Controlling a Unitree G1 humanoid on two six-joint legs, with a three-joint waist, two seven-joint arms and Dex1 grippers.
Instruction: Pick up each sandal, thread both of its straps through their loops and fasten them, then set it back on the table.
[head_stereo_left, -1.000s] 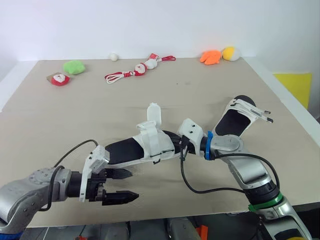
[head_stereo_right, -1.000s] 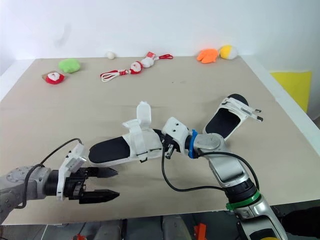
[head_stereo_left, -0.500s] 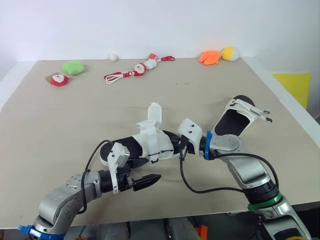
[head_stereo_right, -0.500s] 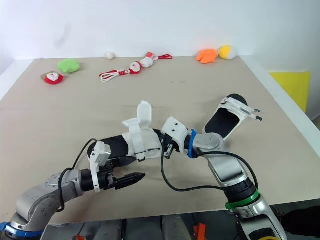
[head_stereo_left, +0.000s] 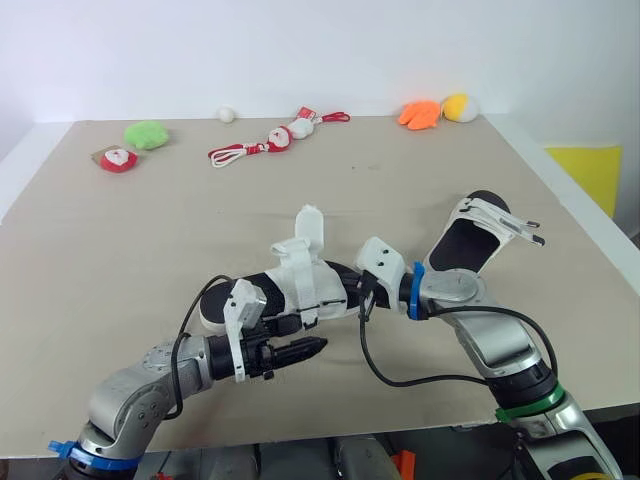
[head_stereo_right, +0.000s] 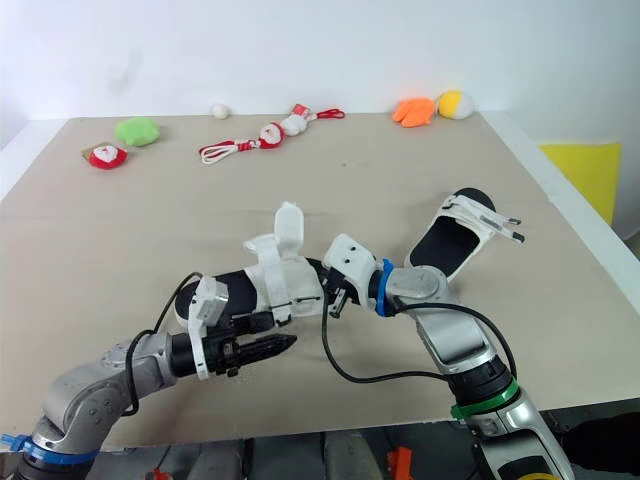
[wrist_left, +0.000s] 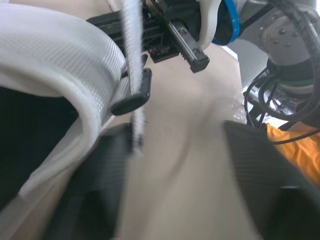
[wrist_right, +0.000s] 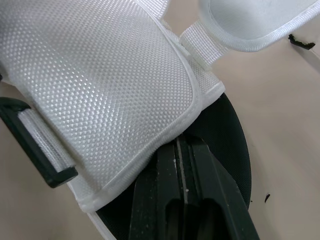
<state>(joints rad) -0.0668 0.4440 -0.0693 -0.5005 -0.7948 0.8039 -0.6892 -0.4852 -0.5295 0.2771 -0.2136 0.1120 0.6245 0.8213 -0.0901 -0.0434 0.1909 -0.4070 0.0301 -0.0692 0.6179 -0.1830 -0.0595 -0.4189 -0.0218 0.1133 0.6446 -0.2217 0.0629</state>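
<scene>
A sandal (head_stereo_left: 238, 299) with a black sole and white straps (head_stereo_left: 303, 280) lies mid-table, one strap flap (head_stereo_left: 310, 222) standing up. My right gripper (head_stereo_left: 352, 290) is shut on its toe end; in the right wrist view its fingers (wrist_right: 185, 200) lie together on the sole under the white strap. My left gripper (head_stereo_left: 318, 347) points along the sandal's near side. In the left wrist view its fingers (wrist_left: 100, 175) stand apart, open, and a thin white strap (wrist_left: 131, 50) hangs by a black loop (wrist_left: 132, 100) just ahead. A second sandal (head_stereo_left: 468, 243) rests to the right.
Along the table's far edge sit a green plush (head_stereo_left: 148, 133), a red-and-white plush (head_stereo_left: 119, 159), a corded Santa toy (head_stereo_left: 270, 142), a white ball (head_stereo_left: 227, 114), and orange (head_stereo_left: 421, 114) and yellow (head_stereo_left: 460, 106) plush toys. A yellow patch (head_stereo_left: 590, 165) lies beyond the right edge.
My left arm has swung in from the front left to the sandal's near side, and its fingers have drawn closer together. The right arm and both sandals have stayed put.
</scene>
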